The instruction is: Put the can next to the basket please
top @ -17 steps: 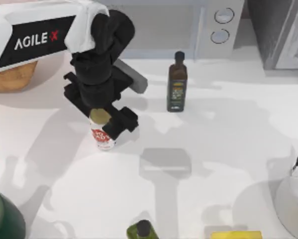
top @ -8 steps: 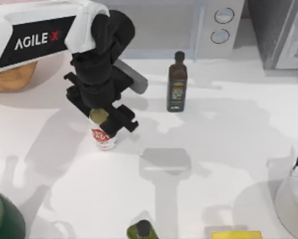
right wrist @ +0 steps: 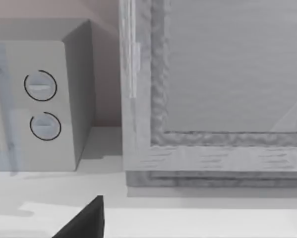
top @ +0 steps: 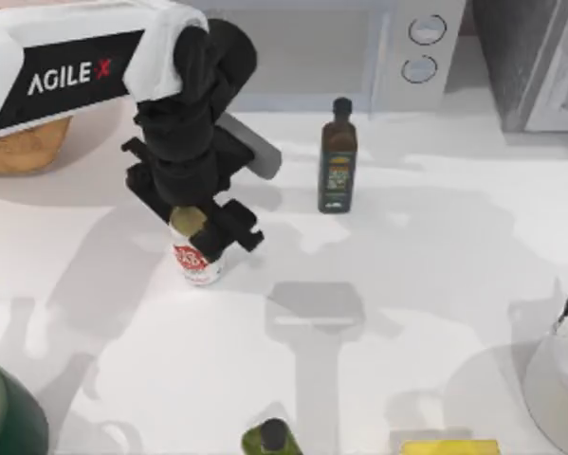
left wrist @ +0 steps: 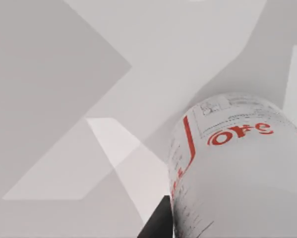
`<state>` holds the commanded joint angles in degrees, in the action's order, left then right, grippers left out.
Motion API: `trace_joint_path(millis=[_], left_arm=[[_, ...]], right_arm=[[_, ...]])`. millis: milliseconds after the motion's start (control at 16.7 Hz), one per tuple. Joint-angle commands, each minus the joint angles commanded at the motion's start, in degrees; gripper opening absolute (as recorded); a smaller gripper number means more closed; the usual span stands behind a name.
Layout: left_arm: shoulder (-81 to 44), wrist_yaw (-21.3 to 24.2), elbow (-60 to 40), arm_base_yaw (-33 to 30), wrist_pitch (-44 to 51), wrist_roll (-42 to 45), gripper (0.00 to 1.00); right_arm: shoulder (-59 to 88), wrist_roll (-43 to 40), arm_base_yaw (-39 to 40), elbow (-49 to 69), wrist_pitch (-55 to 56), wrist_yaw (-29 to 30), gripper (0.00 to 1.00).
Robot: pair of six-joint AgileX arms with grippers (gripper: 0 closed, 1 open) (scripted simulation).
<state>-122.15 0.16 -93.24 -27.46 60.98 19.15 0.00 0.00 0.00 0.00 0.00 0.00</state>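
1. White table (top: 435, 246) spans the frame, crossed by soft grey shadows.
2. Grey microwave (top: 359, 47) stands at upper centre.
3. A grey textured cabinet (top: 540, 62) fills the upper right.

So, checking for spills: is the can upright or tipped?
Upright: the can stands on the table, gold top up, left gripper around it.

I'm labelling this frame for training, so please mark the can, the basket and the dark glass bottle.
can (top: 196, 263): top view, on its red-lettered side.
basket (top: 18, 149): top view, on its tan woven wall under the left arm.
dark glass bottle (top: 338, 166): top view, on its label.
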Motion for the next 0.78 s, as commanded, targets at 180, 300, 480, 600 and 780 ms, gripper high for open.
trace_joint_path(millis=[180,300,480,600,780], left_arm=[[2.1,0.7,0.4,3.5,1.7,1.9,0.0],[4.9,1.6,0.9,8.5,3.0,3.5,0.0],[9.6,2.7,2.0,19.5,4.9,5.5,0.0],[11.8,2.3,3.0,27.8,5.6,5.4,0.0],[12.6,0.7,4.9,38.3,5.0,3.1,0.0]], right_arm=[[0.0,0.0,0.0,0.0,0.0,0.0,1.0],[0.0,0.0,0.0,0.0,0.0,0.0,1.0],[0.0,0.0,0.0,0.0,0.0,0.0,1.0],[0.0,0.0,0.0,0.0,0.0,0.0,1.0],[0.0,0.0,0.0,0.0,0.0,0.0,1.0]])
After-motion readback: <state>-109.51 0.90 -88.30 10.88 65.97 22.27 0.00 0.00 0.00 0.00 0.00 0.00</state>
